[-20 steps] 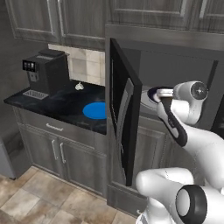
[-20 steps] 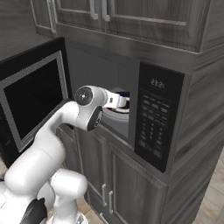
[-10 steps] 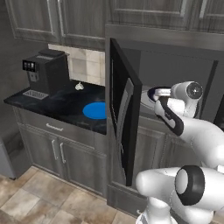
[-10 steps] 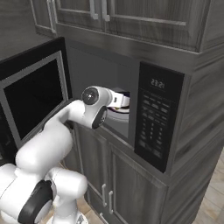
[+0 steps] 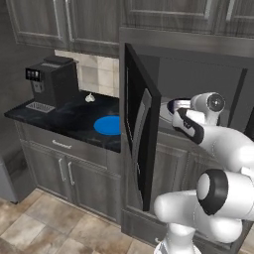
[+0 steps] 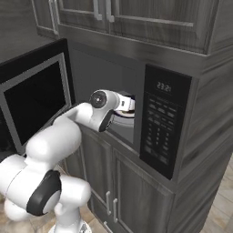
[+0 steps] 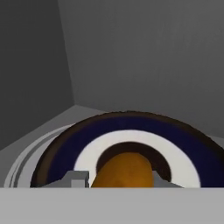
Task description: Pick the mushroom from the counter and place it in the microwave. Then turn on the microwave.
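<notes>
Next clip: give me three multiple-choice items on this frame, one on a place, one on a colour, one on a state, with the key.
1. Where is the pincer?
A. Over the counter
B. Inside the microwave cavity
C. At the coffee machine

2. What colour is the round disc on the counter?
A. Red
B. Blue
C. Green

3. How does the microwave door stand?
A. Swung open
B. Shut
C. Removed

Key: 1 B, the hand view shows the cavity's grey walls and a ringed plate below the held mushroom. 2 B, the disc is bright blue in the left base view. 3 A, the microwave door juts out towards the camera.
</notes>
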Robot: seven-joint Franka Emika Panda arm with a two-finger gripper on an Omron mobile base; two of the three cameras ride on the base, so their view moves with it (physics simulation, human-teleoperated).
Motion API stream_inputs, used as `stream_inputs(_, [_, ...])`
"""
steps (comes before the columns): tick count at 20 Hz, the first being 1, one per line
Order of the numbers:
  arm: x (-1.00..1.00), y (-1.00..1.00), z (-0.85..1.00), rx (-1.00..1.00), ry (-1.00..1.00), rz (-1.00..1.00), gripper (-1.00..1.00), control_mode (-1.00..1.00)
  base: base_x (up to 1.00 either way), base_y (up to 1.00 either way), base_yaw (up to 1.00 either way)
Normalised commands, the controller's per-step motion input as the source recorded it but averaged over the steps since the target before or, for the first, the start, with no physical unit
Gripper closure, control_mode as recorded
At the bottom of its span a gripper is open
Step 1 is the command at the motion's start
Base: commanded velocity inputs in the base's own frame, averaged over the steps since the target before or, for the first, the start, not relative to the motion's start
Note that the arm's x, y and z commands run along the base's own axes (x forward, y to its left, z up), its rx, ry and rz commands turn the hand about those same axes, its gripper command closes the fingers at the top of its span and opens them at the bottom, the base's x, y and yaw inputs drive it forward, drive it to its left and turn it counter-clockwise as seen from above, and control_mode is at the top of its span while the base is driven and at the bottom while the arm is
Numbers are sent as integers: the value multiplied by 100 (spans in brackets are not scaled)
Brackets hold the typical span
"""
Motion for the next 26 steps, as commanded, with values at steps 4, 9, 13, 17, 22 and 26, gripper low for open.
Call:
stream_inputs(4, [24,0,-12,0,0,0,100,-100,0,0,0])
stream_inputs(9, [26,-1,-15,0,0,0,100,-100,0,0,0])
stream_inputs(13, [28,-4,-14,0,0,0,100,-100,0,0,0])
stream_inputs(17, [29,-7,-12,0,0,0,100,-100,0,0,0])
stream_inputs(22, [26,-9,-14,0,0,0,100,-100,0,0,0])
stream_inputs(26, [24,-8,-16,0,0,0,100,-100,0,0,0])
